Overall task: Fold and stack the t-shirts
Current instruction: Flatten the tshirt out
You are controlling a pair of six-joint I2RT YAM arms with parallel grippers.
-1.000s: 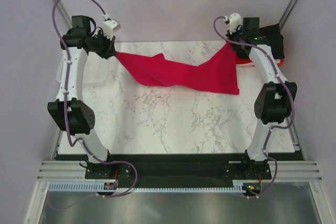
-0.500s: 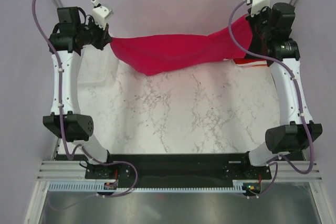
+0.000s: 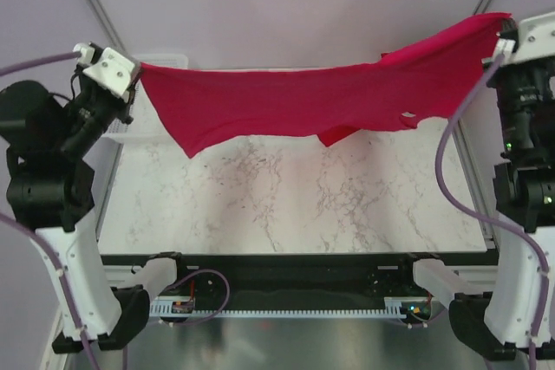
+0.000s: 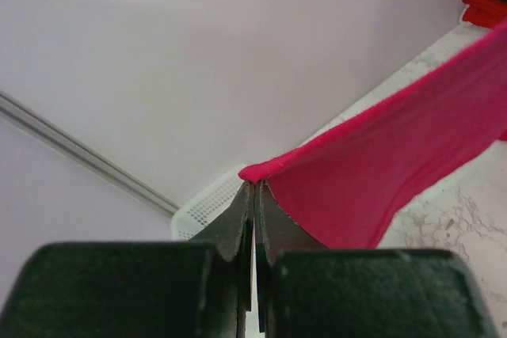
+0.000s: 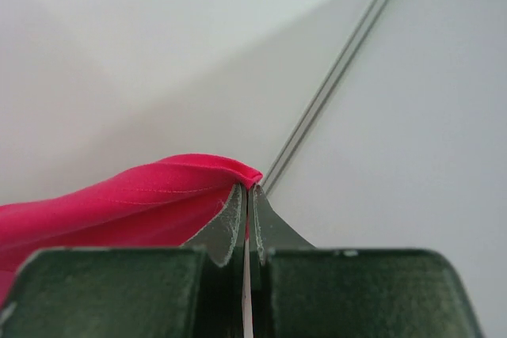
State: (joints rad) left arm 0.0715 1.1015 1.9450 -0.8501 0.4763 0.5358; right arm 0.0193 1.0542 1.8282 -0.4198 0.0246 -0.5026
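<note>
Hanging in the air between the two arms, the crimson t-shirt [image 3: 303, 106] is stretched wide above the far part of the marble table [image 3: 295, 205], its lower edge sagging. The left gripper [image 4: 253, 187] is clamped on the cloth's left corner, a fold pinched at its tips, and the right gripper [image 5: 247, 189] is clamped likewise on the right corner. A white mesh basket [image 4: 207, 207] sits at the table's far-left edge, below the left gripper.

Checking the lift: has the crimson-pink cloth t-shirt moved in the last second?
Yes. The crimson-pink cloth t-shirt has risen off the white marble tabletop, where it lay draped, and now hangs stretched between the left hand and right hand.
</note>
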